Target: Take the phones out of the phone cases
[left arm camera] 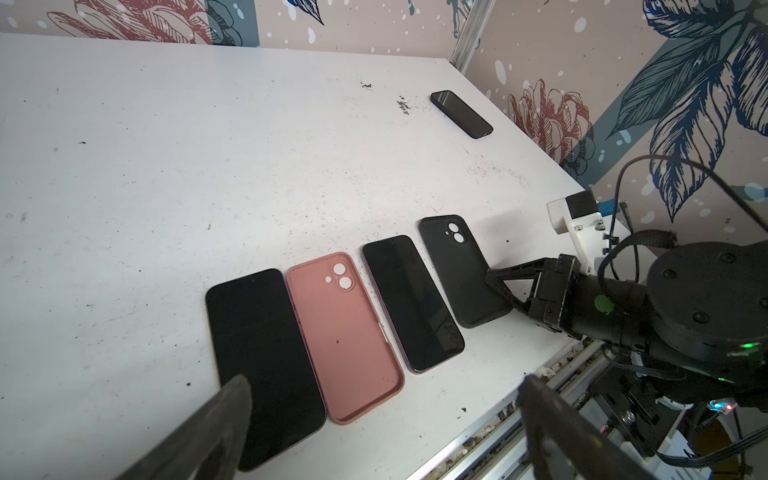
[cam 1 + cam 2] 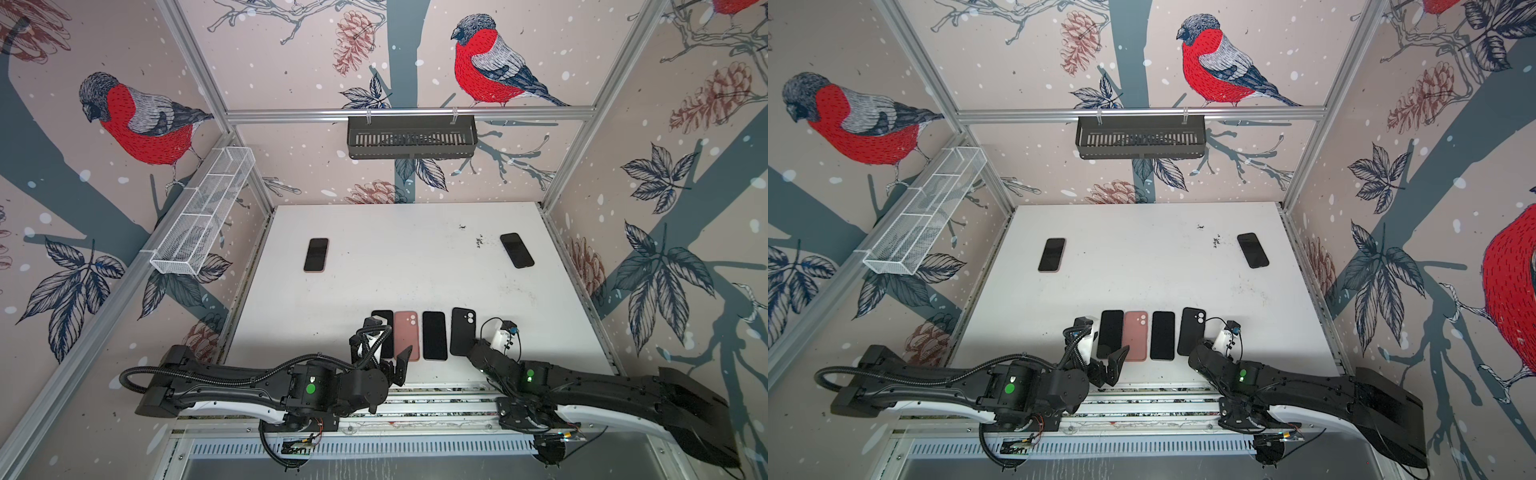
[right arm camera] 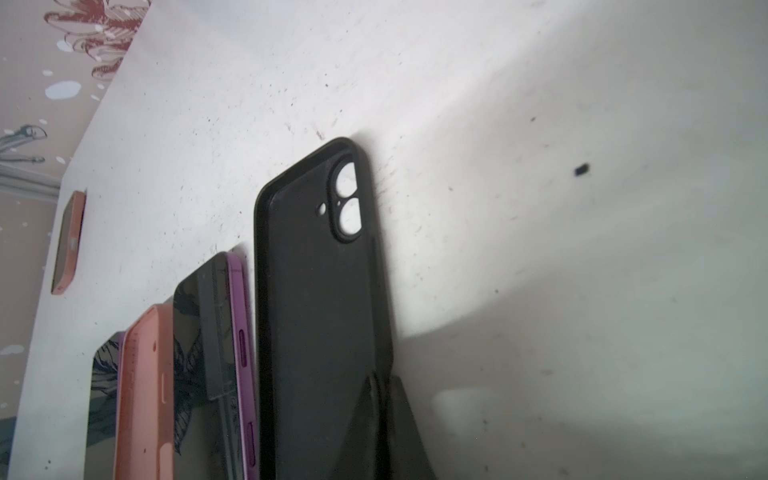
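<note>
Two cased phones lie screen-up at the back: one in a pink phone case on the left, one in a dark phone case on the right. In the front row lie a bare black phone, an empty pink case, a purple-edged phone and an empty black case. My right gripper is shut on the black case's long edge, near its bottom corner. My left gripper hangs open over the table's front edge, by the black phone and pink case, holding nothing.
A white wire basket hangs on the left wall and a black slotted shelf on the back rail. Metal rails run along the table's front edge under both arms. Dark specks dot the table near the back right phone.
</note>
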